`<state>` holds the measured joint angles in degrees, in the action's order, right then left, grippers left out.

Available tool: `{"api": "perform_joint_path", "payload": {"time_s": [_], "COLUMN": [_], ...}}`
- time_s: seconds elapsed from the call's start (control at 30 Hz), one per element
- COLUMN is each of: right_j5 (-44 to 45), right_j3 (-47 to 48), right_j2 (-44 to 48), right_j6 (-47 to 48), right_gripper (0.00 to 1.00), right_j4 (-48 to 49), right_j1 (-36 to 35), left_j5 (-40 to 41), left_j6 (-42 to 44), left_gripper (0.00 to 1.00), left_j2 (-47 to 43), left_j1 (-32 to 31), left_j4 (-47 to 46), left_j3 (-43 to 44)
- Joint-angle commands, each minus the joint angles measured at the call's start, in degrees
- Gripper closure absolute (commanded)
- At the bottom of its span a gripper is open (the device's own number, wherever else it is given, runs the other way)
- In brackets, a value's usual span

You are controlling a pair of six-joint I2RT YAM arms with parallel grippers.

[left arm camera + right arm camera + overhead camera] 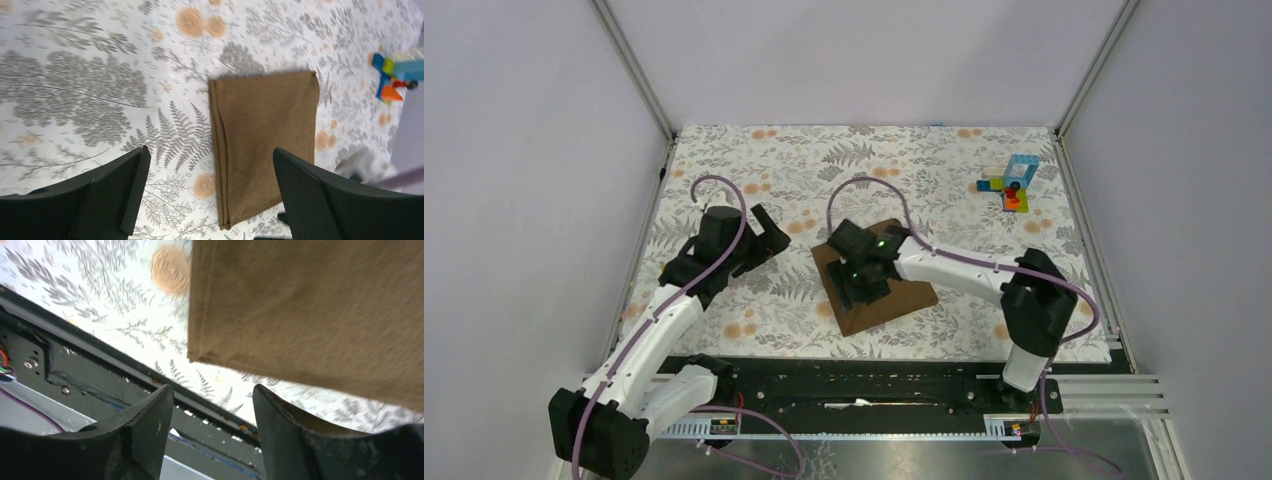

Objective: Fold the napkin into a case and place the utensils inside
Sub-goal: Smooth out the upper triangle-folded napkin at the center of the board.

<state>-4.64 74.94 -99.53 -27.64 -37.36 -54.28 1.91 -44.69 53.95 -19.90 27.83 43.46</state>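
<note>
folded napkin (265, 145) flat ahead of left jaws, under right jaws; both agape, empty.

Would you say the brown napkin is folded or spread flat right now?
Folded: the napkin shows doubled layered edges along its left side.

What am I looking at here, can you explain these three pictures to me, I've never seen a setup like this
These are two robot arms bolted to the near edge of a table, each ending in a two-finger gripper. The wide picture is from a fixed camera above and behind them. The other two come from small cameras on each wrist, so the dark shapes at the bottom are that arm's own fingers.

On the floral table covering lies a folded brown napkin. A small stack of colourful toy blocks sits in the far right corner.

The left gripper is wide open over the covering, to the left of the napkin, holding nothing. The right gripper hovers over the napkin's edge, jaws apart and empty. No cutlery is visible.
</note>
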Motion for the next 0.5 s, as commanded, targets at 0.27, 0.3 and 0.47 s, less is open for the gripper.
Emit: {"api": "perform_joint_path", "payload": {"time_s": [0.27, 0.3, 0.47], "right_j5": [12.63, 12.8, 13.32], "right_j3": [17.48, 17.85, 18.32], "right_j2": [-14.96, -15.6, -17.59], "right_j6": [-4.44, -4.34, -4.13], "right_gripper": [0.47, 0.47, 0.51], "right_j4": [-14.1, -14.2, -14.09], "right_j1": [-12.38, -12.46, -12.52], "left_j5": [5.08, 4.93, 5.08], "left_j6": [-2.63, -2.6, -2.51], "left_gripper": [0.01, 0.01, 0.01], "left_j2": [-2.43, -2.84, -4.77], "left_j1": [7.56, 8.06, 9.43], "left_j4": [7.33, 7.32, 7.33], "left_j3": [3.56, 3.17, 1.64]}}
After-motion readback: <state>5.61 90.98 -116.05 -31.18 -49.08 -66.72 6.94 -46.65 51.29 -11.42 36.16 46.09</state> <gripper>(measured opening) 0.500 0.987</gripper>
